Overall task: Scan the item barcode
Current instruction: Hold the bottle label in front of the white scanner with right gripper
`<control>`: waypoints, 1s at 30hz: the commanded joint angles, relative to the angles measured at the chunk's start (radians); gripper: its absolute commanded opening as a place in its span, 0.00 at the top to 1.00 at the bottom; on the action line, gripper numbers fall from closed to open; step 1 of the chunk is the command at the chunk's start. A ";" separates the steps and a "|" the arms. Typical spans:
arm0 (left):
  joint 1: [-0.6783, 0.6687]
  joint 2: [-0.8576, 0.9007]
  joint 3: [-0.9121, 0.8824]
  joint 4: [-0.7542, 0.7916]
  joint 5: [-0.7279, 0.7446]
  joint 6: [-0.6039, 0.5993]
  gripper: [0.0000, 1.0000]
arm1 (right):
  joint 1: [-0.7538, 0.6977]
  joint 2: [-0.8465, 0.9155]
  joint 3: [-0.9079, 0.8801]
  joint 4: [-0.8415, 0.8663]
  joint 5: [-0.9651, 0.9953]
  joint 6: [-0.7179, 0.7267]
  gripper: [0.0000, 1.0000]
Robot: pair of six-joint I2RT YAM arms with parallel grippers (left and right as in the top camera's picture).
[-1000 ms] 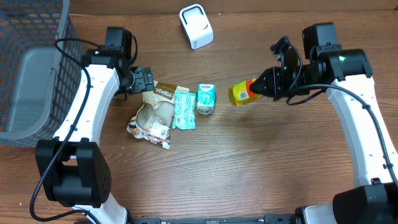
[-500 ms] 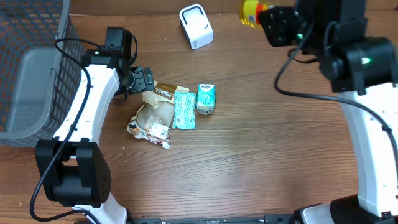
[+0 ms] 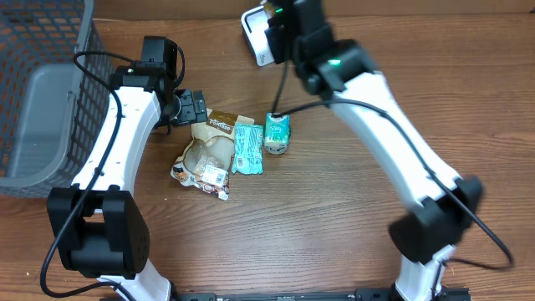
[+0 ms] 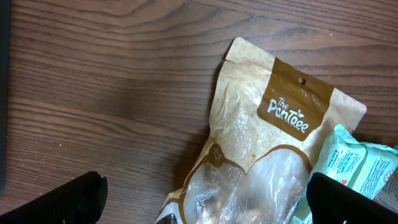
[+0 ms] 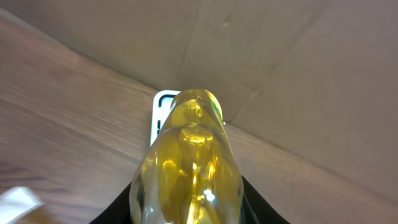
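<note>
**A:** the yellow see-through plastic bottle (image 5: 186, 155) is clamped in the right gripper (image 5: 186, 202), nose pointing at the white boxy scanner (image 5: 163, 109), pretty close to it. Looks like the presenting step to me.

**B:** yep. Can't spot the barcode though, so next it probably needs a twist to face the scanner. Left gripper (image 4: 208, 199) hangs wide open and empty over the brown snack pouch (image 4: 273, 143), well away from the scanner.
</note>
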 commanded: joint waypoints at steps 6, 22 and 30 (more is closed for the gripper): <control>0.000 -0.008 0.011 0.000 -0.005 -0.003 0.00 | -0.001 0.189 0.018 0.185 0.089 -0.307 0.75; 0.000 -0.008 0.011 0.000 -0.005 -0.003 0.00 | -0.001 0.304 0.015 0.472 0.220 -0.375 0.76; 0.000 -0.008 0.011 0.000 -0.005 -0.003 0.00 | -0.001 0.318 0.002 0.521 0.209 -0.372 0.80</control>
